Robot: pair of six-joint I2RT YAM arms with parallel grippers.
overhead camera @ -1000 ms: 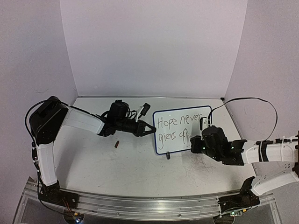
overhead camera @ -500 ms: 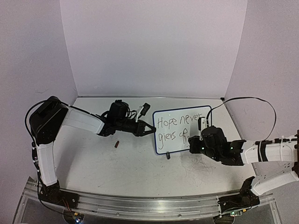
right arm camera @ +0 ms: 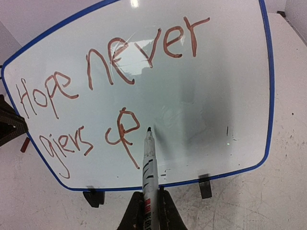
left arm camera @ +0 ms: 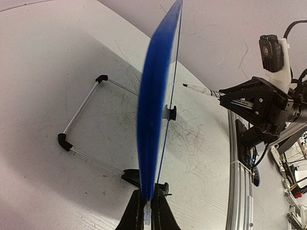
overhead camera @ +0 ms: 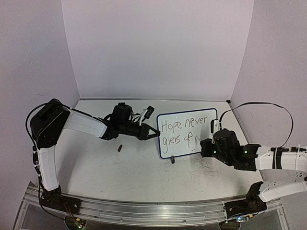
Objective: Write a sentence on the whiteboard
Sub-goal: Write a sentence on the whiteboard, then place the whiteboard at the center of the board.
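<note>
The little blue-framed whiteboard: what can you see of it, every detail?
The whiteboard is a white panel in a thin blue rounded frame, standing near-upright on the table on two black clip feet and a wire stand behind. Its handwritten sentence reads "Hope never" over "giers up". The left gripper pinches its side edge; a marker held by the right gripper points at the lower line, apparently not touching.

Ahead of your right gripper [right arm camera: 148, 211] you see the whiteboard [right arm camera: 206, 81] with a smooth, glossy face that throws back glare, while the marker [right arm camera: 149, 165] pinched between its fingers looks like smooth plastic and the tabletop [right arm camera: 288, 182] beneath is matt, scuffed and scribble-marked.
</note>
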